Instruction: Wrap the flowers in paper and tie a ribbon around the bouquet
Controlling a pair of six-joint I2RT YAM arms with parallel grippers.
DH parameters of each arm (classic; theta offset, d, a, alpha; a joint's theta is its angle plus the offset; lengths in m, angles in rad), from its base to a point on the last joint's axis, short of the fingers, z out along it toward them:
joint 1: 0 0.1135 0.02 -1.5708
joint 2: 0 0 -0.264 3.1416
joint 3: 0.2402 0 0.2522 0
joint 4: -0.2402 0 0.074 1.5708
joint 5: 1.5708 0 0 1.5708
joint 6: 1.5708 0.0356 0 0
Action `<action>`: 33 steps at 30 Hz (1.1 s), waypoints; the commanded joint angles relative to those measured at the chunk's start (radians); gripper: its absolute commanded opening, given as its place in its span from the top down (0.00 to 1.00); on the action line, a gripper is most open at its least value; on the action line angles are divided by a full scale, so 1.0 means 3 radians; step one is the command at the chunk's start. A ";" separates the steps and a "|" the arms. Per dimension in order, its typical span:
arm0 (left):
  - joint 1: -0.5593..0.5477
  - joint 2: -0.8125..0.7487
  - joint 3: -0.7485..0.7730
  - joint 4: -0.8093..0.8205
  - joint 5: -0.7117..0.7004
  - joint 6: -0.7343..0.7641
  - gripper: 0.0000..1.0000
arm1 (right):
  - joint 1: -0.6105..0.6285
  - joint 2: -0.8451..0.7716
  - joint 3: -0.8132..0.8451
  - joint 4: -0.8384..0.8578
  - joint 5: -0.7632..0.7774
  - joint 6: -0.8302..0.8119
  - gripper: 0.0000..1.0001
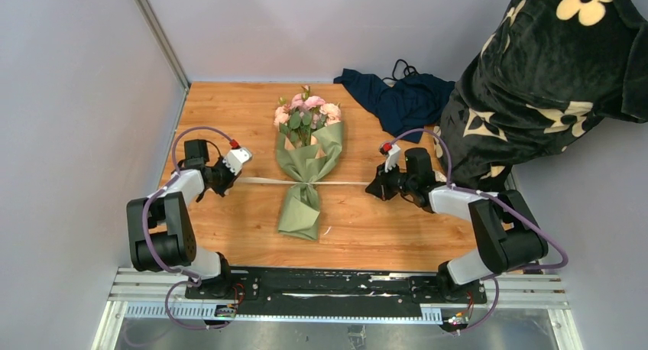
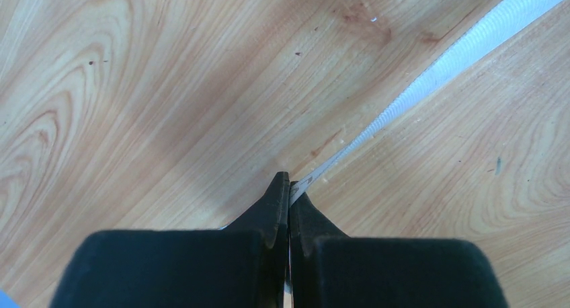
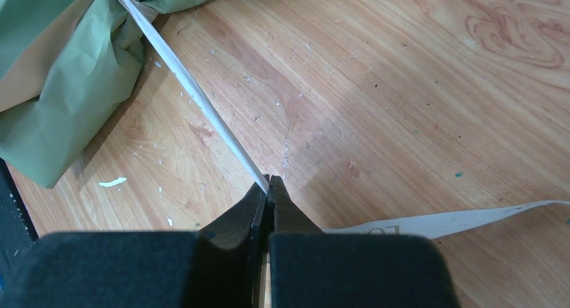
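ribbon (image 1: 267,181) pinched at both ends, stretched across the waist of the bouquet (image 1: 306,163)
left jaws and right jaws each clamp shut on a ribbon end, with the bouquet lying mid-tabletop (image 1: 229,105) between them. i'd pull outward evenly and low so the paper (image 3: 54,120) cinches without skidding; room to draw out either side, though the left wall (image 1: 76,98) sits close.

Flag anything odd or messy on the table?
White scraps litter the table by the crumpled lower end of the bouquet; a dark cloth lies bunched at the far right edge. The ribbon runs straight across it.
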 commanded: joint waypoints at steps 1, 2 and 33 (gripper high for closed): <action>0.0282 -0.0098 0.0003 0.0187 -0.0825 0.0135 1.00 | -0.0272 0.0053 0.0002 -0.0252 0.0424 0.0023 1.00; 0.0275 -0.0146 0.0037 0.0025 -0.0746 0.0099 1.00 | -0.0265 0.0066 0.0021 -0.0282 0.0397 0.0007 1.00; -0.1801 -0.0948 0.1923 -0.2195 0.1110 -0.1454 1.00 | 0.1786 0.0607 0.1392 0.1230 -0.0258 -0.0536 0.29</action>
